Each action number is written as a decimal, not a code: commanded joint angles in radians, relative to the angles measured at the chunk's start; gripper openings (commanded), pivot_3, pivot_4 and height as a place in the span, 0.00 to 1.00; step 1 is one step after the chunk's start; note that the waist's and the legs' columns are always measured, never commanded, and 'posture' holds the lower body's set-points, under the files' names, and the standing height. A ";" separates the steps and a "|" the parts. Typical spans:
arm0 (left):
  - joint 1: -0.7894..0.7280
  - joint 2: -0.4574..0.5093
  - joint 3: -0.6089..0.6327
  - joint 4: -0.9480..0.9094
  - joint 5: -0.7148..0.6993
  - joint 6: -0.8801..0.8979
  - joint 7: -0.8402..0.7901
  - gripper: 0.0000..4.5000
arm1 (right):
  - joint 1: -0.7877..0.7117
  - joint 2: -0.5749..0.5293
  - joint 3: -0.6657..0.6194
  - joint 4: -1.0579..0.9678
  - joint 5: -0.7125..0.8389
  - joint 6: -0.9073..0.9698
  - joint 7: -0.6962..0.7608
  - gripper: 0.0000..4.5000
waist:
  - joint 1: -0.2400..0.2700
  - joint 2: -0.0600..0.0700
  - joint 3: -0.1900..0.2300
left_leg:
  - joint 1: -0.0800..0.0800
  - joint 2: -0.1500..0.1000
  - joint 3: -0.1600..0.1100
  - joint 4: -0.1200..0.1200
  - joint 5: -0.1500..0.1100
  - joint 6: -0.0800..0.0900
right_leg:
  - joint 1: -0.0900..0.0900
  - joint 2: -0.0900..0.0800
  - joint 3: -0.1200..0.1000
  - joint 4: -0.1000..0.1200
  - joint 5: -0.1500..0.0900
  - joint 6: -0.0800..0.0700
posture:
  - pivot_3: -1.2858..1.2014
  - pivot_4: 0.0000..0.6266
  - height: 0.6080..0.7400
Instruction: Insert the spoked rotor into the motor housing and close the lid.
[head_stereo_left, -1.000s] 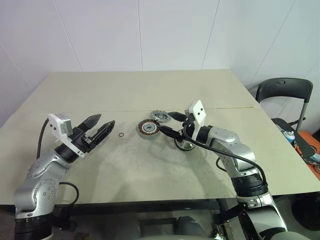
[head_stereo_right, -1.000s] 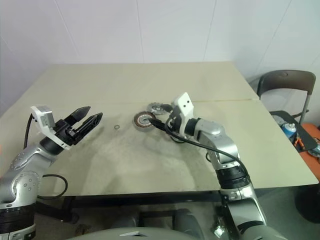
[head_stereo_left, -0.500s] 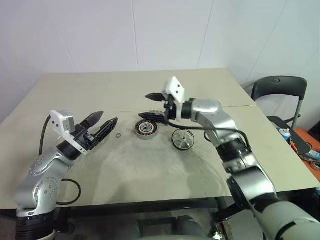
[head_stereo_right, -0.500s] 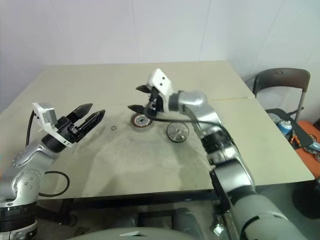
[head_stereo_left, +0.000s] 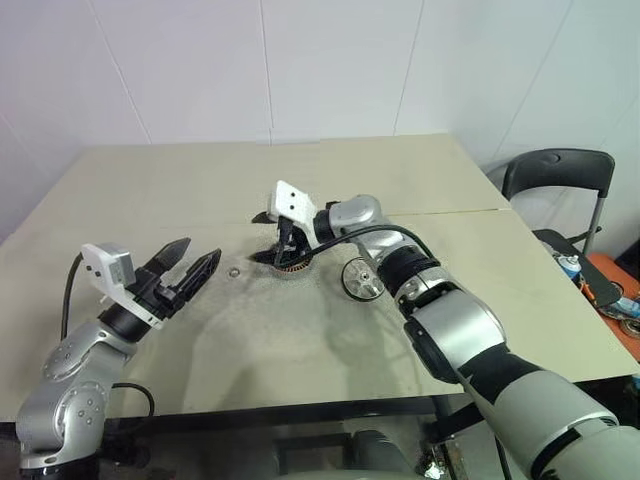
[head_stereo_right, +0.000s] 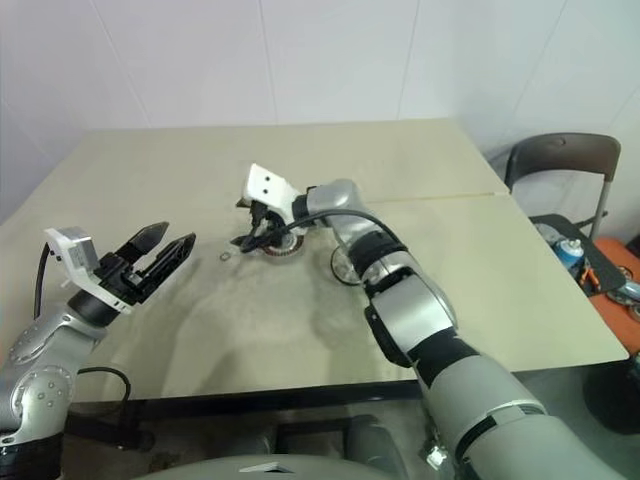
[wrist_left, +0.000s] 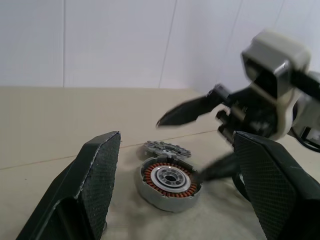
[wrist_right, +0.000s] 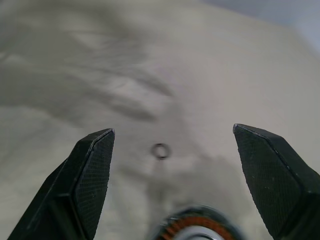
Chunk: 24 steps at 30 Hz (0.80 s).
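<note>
desk: big beige desk (head_stereo_left: 300, 330), matte top with a seam line running across it, looks like two slabs pushed together. mostly bare apart from the motor bits in the middle

room: plain white panelled wall behind the desk. one black chair (head_stereo_left: 560, 180) off the robot's right corner, and some colourful clutter (head_stereo_left: 600, 290) low down by the right edge, can't really tell what it is

count: one motor housing, one spoked rotor, one lid, one tiny ring, two claws. that's the whole lot

motor housing: copper-wound disc (wrist_left: 169, 181) lying flat around the middle of the desk, windings facing up, silver centre

lid: the notched silver disc (wrist_left: 167, 148) flat on the desk just behind the housing, on the wall side. close to it, can't say if they touch

spoked rotor: dark-rimmed silver wheel (head_stereo_left: 363, 279) on the desk on the robot's right of the housing, near but apart from it

ring: little dark ring (wrist_right: 160, 150) on the robot's left of the housing, sitting on its own

right claw: right claw (head_stereo_left: 268, 237) reaches across over the housing, pointing toward the robot's left and a bit down. fingers spread wide, nothing between them

left claw: left claw (head_stereo_left: 190, 265) hangs above the left part of the desk, aimed at the parts, fingers apart and empty. well clear of the ring and housing
</note>
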 joint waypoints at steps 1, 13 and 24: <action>0.007 0.001 0.019 -0.084 -0.020 -0.006 0.031 0.85 | -0.057 0.021 0.017 0.016 -0.043 -0.053 0.056 0.89 | -0.001 0.000 0.000 | 0.000 0.000 0.000 0.000 0.000 0.000 | 0.000 0.000 0.000 0.000 0.000 0.000 | 0.52 0.00 1.00; 0.033 -0.004 0.009 -0.116 -0.026 -0.002 0.069 0.85 | -0.053 -0.042 0.082 0.139 -0.247 -0.098 -0.057 0.89 | -0.001 0.000 0.000 | 0.001 -0.001 0.000 -0.002 0.001 -0.001 | 0.000 0.000 0.000 0.000 0.000 0.000 | 0.52 0.00 1.00; 0.027 -0.028 -0.025 -0.097 -0.012 -0.018 0.067 0.85 | -0.008 -0.076 0.135 0.158 -0.367 -0.140 -0.127 0.89 | -0.023 0.000 0.000 | 0.001 -0.001 0.000 -0.002 0.001 -0.002 | 0.000 0.001 0.000 0.001 0.000 0.000 | 0.52 0.00 1.00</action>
